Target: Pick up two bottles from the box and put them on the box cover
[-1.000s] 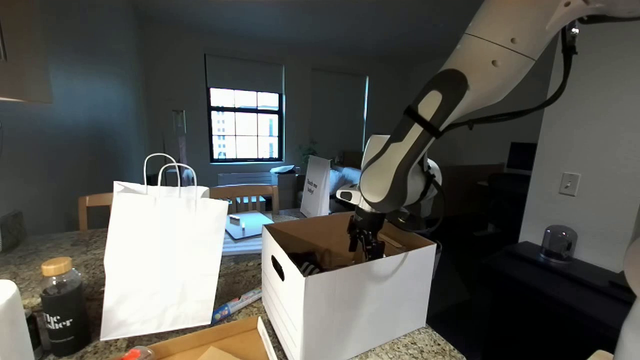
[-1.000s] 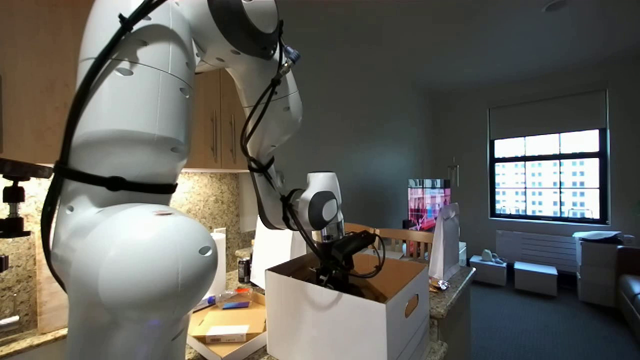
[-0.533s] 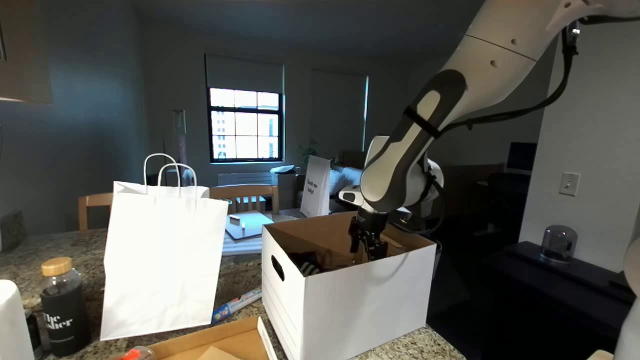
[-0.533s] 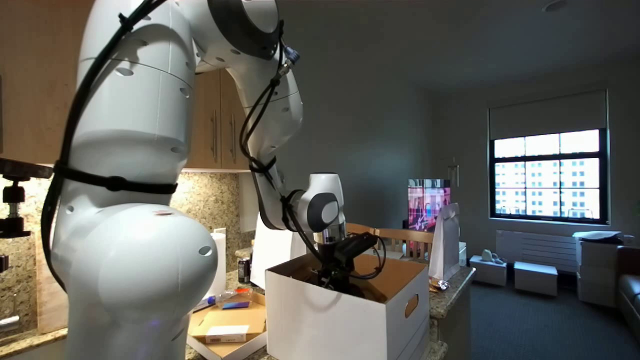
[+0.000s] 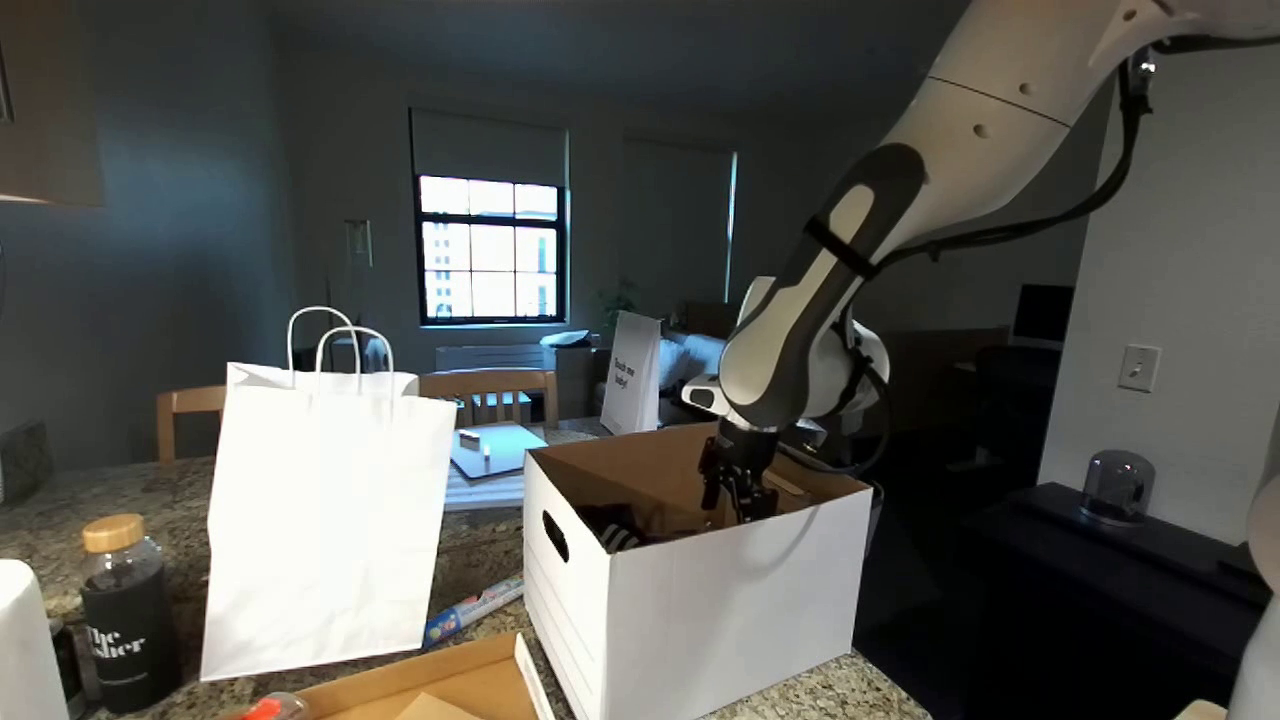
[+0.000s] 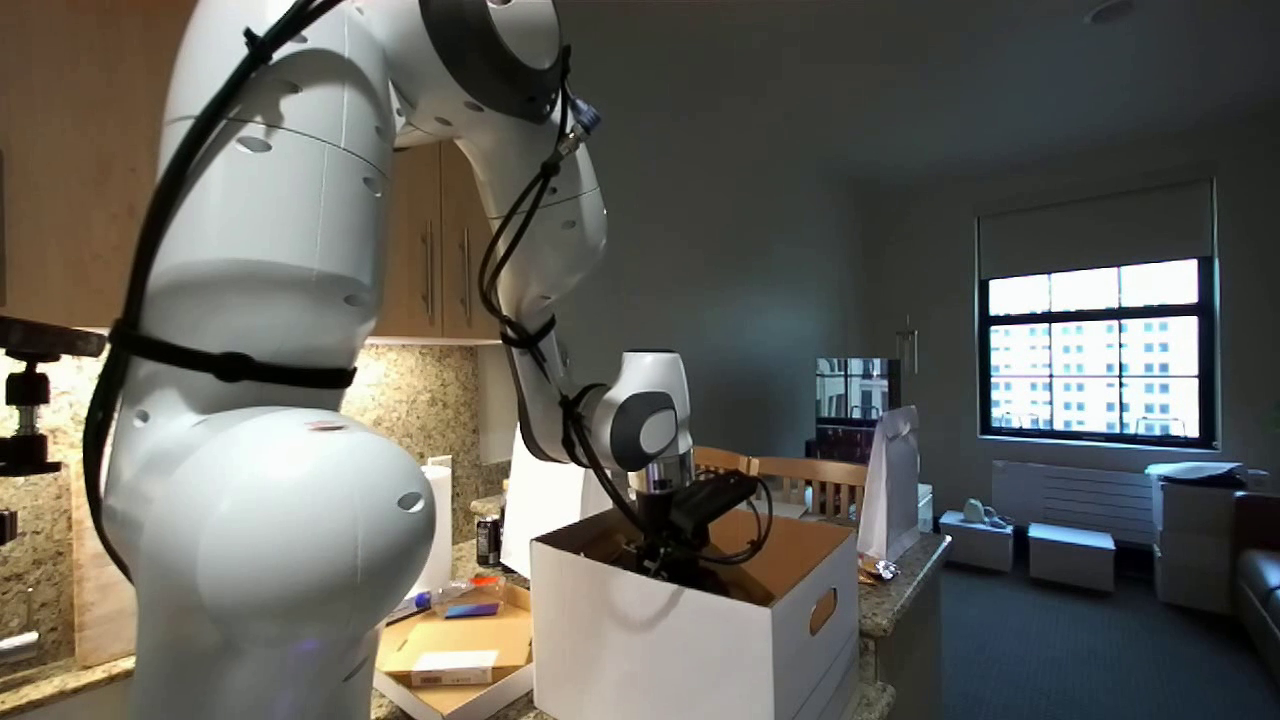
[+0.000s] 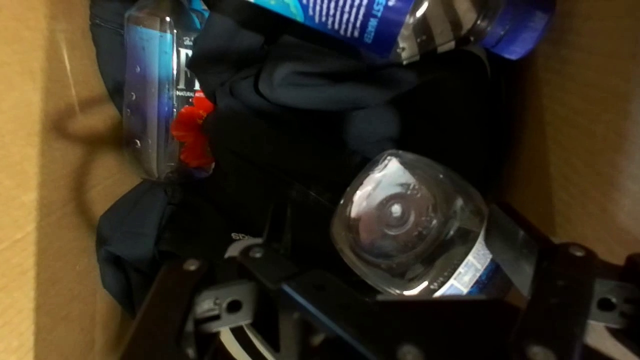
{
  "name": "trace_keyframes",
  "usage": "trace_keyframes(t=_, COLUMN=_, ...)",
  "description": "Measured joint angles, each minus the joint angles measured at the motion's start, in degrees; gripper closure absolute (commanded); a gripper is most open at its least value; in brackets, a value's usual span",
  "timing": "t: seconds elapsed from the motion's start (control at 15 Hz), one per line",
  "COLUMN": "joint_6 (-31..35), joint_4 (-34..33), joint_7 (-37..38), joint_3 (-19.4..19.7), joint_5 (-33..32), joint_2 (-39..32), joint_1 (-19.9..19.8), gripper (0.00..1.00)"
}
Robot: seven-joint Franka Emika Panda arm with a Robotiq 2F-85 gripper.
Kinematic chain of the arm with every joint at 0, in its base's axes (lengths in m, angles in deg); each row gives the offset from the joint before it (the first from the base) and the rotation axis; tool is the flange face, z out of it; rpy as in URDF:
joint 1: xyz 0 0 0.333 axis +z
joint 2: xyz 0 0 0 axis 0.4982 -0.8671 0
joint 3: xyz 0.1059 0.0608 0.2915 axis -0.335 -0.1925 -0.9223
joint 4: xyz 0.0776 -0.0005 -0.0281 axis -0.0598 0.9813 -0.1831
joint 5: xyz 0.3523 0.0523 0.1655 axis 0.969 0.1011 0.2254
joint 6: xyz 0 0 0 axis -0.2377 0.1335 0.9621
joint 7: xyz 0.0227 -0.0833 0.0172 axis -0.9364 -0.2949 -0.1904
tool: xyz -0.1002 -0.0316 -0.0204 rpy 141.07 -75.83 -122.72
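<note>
“Wrist view, quick: contents?”

“All inside the large white cardboard box with brown inner walls point(image 5: 735, 610). A clear plastic bottle with a squarish base point(image 7: 400, 210), that base turned toward the camera. A clear bottle with a blue cap and blue label point(image 7: 345, 17), on its side, cut off by the top edge. A flat-sided bottle with a red flower on its label point(image 7: 152, 100), along the left, near the wall.”

“Lying on?”

“Rumpled black cloth point(image 7: 280, 130), some white stripes.”

“The black two-fingered gripper point(image 5: 730, 506)?”

“From where I stand, pointing down past the box's rim; same in both exterior views. Fingers spread apart, the squarish-based bottle showing between them in the wrist view. Touching it or not? Can't tell.”

“Beside the box?”

“A shallow brown cardboard box cover with white outer sides point(image 5: 480, 685), near it on the speckled granite counter point(image 5: 840, 690). In an exterior view it holds a flat brown carton point(image 6: 455, 637) and a clear plastic bottle point(image 6: 472, 596).”

“Rest of the counter?”

“A white paper shopping bag with looped handles point(image 5: 330, 530), upright. On its far side from the box, a glass bottle with a black sleeve and round wooden lid point(image 5: 128, 640). Between bag and box, lying on the counter, a slim printed tube point(image 5: 475, 608).”
</note>
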Motion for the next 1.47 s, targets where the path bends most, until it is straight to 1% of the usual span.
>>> trace_keyframes(t=0.33, joint_6=2.4, joint_4=0.8, joint_7=0.0, joint_3=0.0, joint_5=0.5, joint_2=-1.3, joint_1=0.0, gripper=0.00)
trace_keyframes(t=0.8, joint_6=4.2, joint_4=0.8, joint_7=0.0, joint_3=-0.5, joint_5=0.5, joint_2=-3.1, joint_1=-0.2, gripper=0.00)
trace_keyframes(t=1.4, joint_6=9.2, joint_4=0.9, joint_7=0.1, joint_3=-1.0, joint_5=-0.6, joint_2=-6.1, joint_1=-0.4, gripper=0.00)
trace_keyframes(t=1.47, joint_6=9.7, joint_4=0.9, joint_7=0.1, joint_3=-1.0, joint_5=-1.1, joint_2=-6.5, joint_1=-0.4, gripper=0.03)
